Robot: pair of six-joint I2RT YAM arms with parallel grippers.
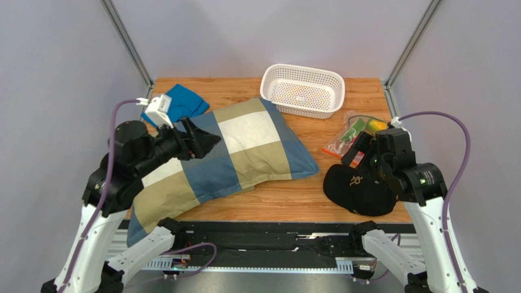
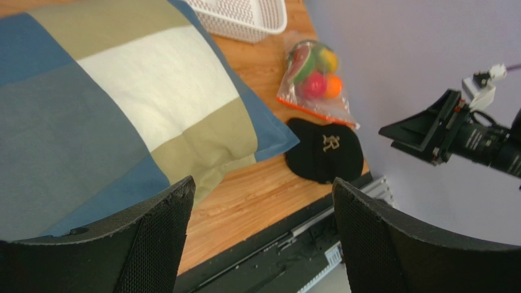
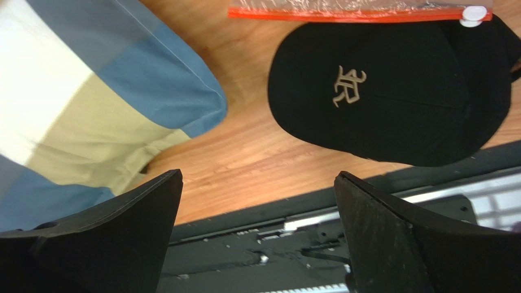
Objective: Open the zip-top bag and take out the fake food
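Note:
The zip-top bag (image 1: pixel 347 135) lies flat on the right side of the table, clear with an orange-red strip (image 3: pixel 354 12) and a white slider (image 3: pixel 474 13) along its near edge. Inside it sits the fake food (image 2: pixel 314 85): red, orange, green and yellow pieces. My right gripper (image 1: pixel 359 150) hovers open high above the bag's near edge and a black cap (image 3: pixel 391 91), with nothing between its fingers. My left gripper (image 1: pixel 211 140) is open and empty, raised over the checked pillow (image 1: pixel 244 146), far left of the bag.
A white perforated basket (image 1: pixel 302 90) stands at the back centre. The large pillow covers the left and middle of the wooden table (image 1: pixel 275 201). A blue cloth (image 1: pixel 183 101) lies at the back left. The cap (image 1: pixel 358 189) sits at the front right edge.

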